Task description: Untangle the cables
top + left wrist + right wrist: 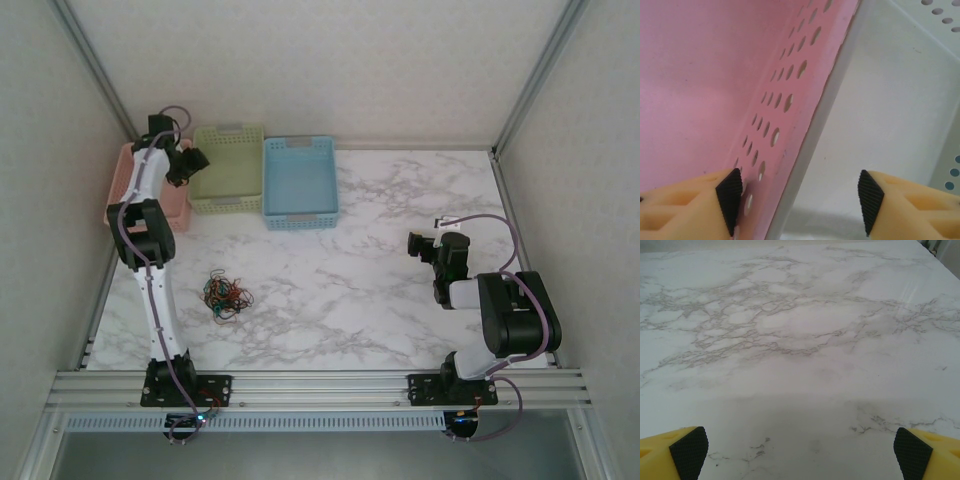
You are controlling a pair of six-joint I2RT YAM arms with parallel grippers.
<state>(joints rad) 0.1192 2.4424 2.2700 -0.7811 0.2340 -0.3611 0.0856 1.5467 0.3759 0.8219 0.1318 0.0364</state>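
Left hand (190, 163) (800, 200): open. It straddles the side wall of the pink basket (700, 90), with one pad (729, 200) on the pink side and the other over the green basket (228, 170). It holds nothing.

Right hand (420, 245) (800, 450): fingers spread wide above the bare marble surface (805, 340), empty.

The cables (227, 296) lie in one tangled heap, red-orange, green and black, on the surface near my left arm, well apart from both hands and from the blue basket (300, 185).
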